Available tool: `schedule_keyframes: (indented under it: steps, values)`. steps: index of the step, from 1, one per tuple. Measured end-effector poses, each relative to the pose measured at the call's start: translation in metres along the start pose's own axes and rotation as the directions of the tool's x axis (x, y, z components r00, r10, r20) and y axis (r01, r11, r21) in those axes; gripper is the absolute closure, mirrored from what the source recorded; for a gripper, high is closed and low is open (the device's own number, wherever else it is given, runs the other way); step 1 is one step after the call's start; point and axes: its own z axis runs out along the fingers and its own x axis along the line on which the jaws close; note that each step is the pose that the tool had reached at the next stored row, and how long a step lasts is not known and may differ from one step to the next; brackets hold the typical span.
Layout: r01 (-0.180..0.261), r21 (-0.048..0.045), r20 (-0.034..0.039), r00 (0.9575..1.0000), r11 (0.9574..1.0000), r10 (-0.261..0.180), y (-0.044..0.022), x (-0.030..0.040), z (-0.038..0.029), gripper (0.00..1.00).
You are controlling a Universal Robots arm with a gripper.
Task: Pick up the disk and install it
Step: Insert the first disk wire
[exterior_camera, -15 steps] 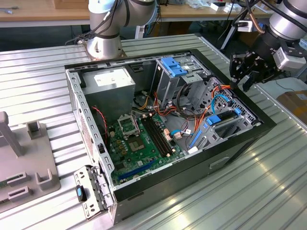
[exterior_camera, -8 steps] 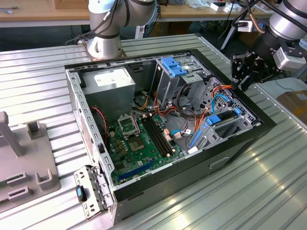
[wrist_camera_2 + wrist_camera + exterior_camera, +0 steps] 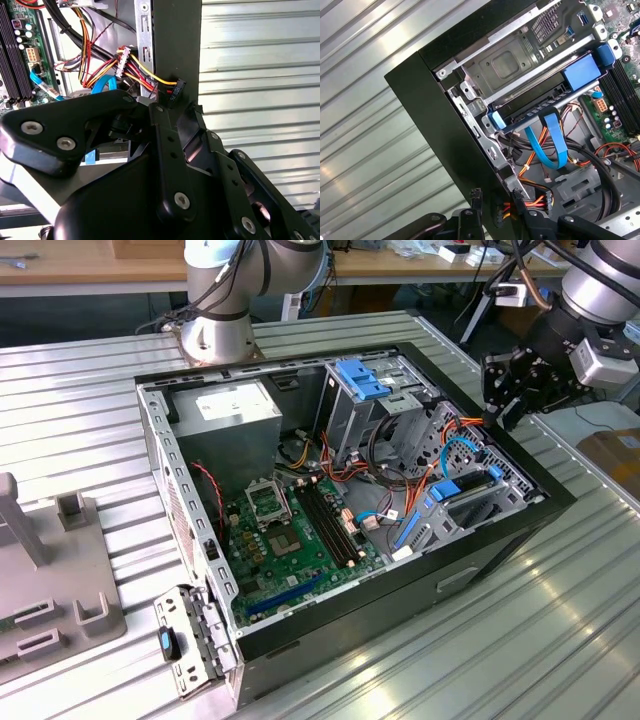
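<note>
The gripper (image 3: 507, 398) hangs over the front wall of the computer case (image 3: 500, 540), fingers (image 3: 476, 196) apart and holding nothing; the disk (image 3: 540, 97) lies in its bay just inside that wall, blue rails along its edges, beside the looping blue cables (image 3: 547, 145). The step in hand appears to be the approach to the black cable connector on the front wall; done well, it keeps the fingers square to the connector and clear of other cables and wall edge. The case stands on a ribbed metal table (image 3: 560, 630); a grey fixture (image 3: 50, 580) sits at the exterior view's left; wooden benches (image 3: 90, 260) stand behind.
</note>
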Motion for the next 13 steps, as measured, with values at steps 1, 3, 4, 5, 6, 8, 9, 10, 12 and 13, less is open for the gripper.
schedule_keyframes:
  steps: [1, 3, 4, 5, 6, 8, 9, 10, 12, 13]
  values:
    - [0.000, 0.0000, 0.0000, 1.0000, 1.0000, 0.000, 0.0000, 0.0000, 0.0000, 0.64]
    - [0.000, 0.0001, 0.0000, 1.0000, 1.0000, 0.000, -0.0001, 0.0001, 0.0000, 0.64]
    - [0.000, 0.0000, -0.0001, 1.0000, 1.0000, 0.000, -0.0001, 0.0001, 0.0000, 0.64]
    - [0.000, 0.0000, 0.0000, 1.0000, 1.0000, 0.000, -0.0001, 0.0001, 0.0000, 0.64]
    - [0.000, 0.0001, 0.0000, 1.0000, 1.0000, 0.000, -0.0001, 0.0001, 0.0001, 0.64]
    - [0.000, 0.0001, 0.0000, 1.0000, 1.0000, 0.000, -0.0001, 0.0002, 0.0001, 0.73]
    - [0.000, 0.0001, -0.0001, 1.0000, 1.0000, 0.000, -0.0001, 0.0002, 0.0001, 0.73]
    - [0.000, 0.0001, 0.0000, 1.0000, 1.0000, 0.000, -0.0001, 0.0002, 0.0001, 0.73]
    - [0.000, 0.0001, 0.0000, 1.0000, 1.0000, 0.000, -0.0001, 0.0002, 0.0001, 0.73]
    - [0.002, 0.0017, 0.0010, 1.0000, 1.0000, -0.002, 0.0001, 0.0003, 0.0001, 0.73]
